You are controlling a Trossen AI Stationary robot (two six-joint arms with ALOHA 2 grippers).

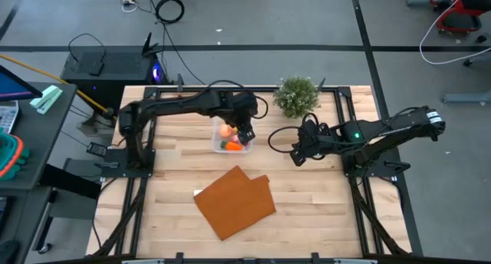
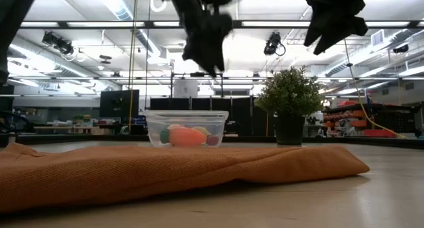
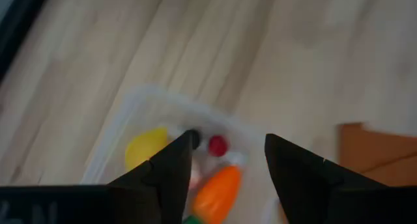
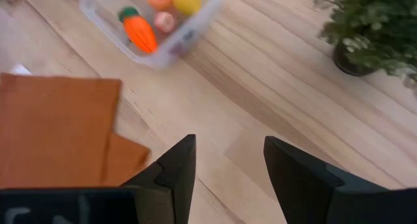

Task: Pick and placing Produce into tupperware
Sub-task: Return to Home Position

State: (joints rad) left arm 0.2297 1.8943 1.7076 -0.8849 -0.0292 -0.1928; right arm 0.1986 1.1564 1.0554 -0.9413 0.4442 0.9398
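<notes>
High view: left fingers (image 1: 245, 134) are hovering over the small clear plastic tupperware (image 1: 215, 140) on the wooden bench (image 1: 176, 179), toy produce (image 1: 225, 130) lying inside; right fingers (image 1: 297, 155) are waiting near the bushy green potted plant (image 1: 297, 95); low view: both are hanging clear above; wrist views: both pairs are gaping, empty; loading looks done, so retreat is making sense.

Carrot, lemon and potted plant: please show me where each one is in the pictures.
carrot (image 4: 140, 32), right wrist view, on its orange body
lemon (image 3: 144, 148), left wrist view, on its yellow skin
potted plant (image 2: 289, 92), low view, on its green leaves
</notes>
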